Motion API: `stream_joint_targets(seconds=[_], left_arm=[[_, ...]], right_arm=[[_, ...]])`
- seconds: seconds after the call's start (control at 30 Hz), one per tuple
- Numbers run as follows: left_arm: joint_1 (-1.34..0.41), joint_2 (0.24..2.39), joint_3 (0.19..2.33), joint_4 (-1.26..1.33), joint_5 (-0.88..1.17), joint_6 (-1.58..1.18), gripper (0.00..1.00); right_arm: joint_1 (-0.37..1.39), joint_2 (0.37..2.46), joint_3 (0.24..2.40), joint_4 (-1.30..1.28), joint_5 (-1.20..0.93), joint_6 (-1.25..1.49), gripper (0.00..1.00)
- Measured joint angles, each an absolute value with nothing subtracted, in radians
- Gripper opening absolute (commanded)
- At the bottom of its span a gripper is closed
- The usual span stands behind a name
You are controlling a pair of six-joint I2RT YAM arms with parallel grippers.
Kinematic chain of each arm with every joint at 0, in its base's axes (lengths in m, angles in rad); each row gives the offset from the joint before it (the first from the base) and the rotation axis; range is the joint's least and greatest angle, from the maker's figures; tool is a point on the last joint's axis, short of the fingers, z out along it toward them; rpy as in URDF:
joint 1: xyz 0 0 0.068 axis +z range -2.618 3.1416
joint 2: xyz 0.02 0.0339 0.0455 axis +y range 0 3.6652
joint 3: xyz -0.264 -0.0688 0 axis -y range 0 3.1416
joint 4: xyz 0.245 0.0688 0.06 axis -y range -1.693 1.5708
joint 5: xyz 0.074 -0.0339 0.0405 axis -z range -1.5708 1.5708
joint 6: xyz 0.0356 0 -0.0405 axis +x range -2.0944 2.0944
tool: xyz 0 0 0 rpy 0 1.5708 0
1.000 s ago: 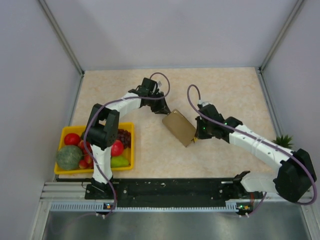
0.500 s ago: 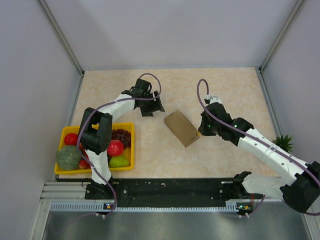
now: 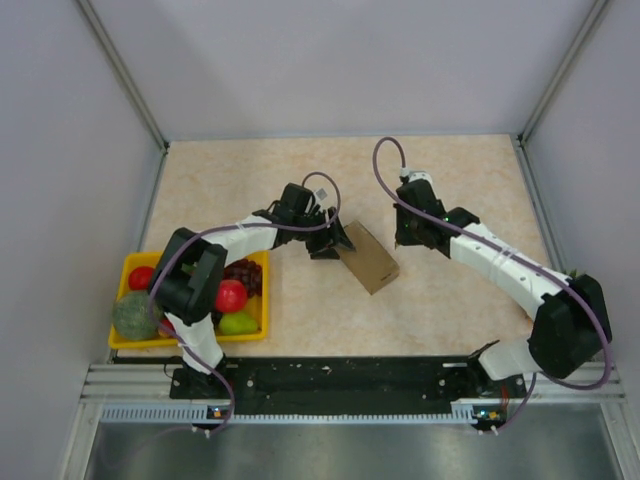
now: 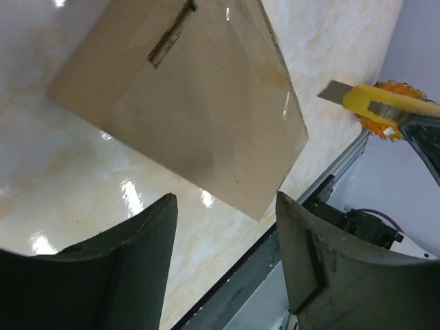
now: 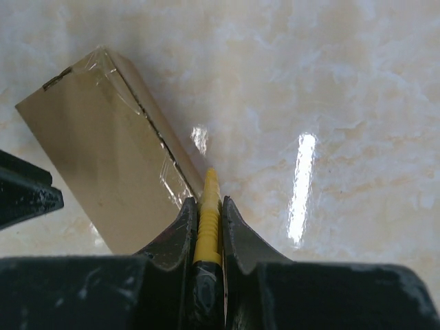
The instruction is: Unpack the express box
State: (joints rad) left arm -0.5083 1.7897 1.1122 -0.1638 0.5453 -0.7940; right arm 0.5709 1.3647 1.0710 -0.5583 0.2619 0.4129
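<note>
The express box point(image 3: 368, 258), a flat brown cardboard box sealed with clear tape, lies slantwise on the table's middle. My left gripper point(image 3: 335, 243) is open at the box's left end, its jaws apart and empty. In the left wrist view the box point(image 4: 185, 103) lies just ahead of the gripper point(image 4: 225, 201). My right gripper point(image 3: 405, 235) is at the box's far right side, shut on a yellow utility knife point(image 5: 207, 203). The knife tip points at the box's taped edge point(image 5: 148, 130). The knife's blade also shows in the left wrist view point(image 4: 337, 91).
A yellow fruit tray point(image 3: 150, 342) with red, green and dark fruit stands at the front left, next to the left arm's base. A small green plant point(image 3: 568, 281) stands by the right wall. A black rail point(image 3: 340, 375) runs along the near edge.
My left gripper has pulled away from the box and come back to its left end, open. My right gripper has moved with the knife from the box's near right corner to its far right side.
</note>
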Motion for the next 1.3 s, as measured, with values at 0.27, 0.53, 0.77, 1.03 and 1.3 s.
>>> stream_joint_targets(seconds=[0.27, 0.53, 0.77, 1.03, 1.3], left_arm=[[-0.515, 1.864, 1.111, -0.099, 0.596, -0.816, 0.30], [-0.506, 1.892, 1.118, -0.099, 0.625, -0.767, 0.18], [-0.450, 1.889, 1.011, 0.065, 0.744, -0.781, 0.16], [-0.394, 1.882, 0.904, 0.199, 0.850, -0.805, 0.15], [-0.356, 1.898, 0.821, 0.177, 0.805, -0.804, 0.15]], right_arm=[[0.534, 1.506, 1.112, -0.505, 0.168, 0.360, 0.00], [0.527, 1.530, 1.134, -0.495, 0.076, 0.324, 0.00], [0.521, 1.525, 1.134, -0.500, 0.002, 0.317, 0.00], [0.521, 1.481, 1.164, -0.517, -0.094, 0.337, 0.00], [0.521, 1.416, 1.180, -0.498, -0.224, 0.386, 0.00]])
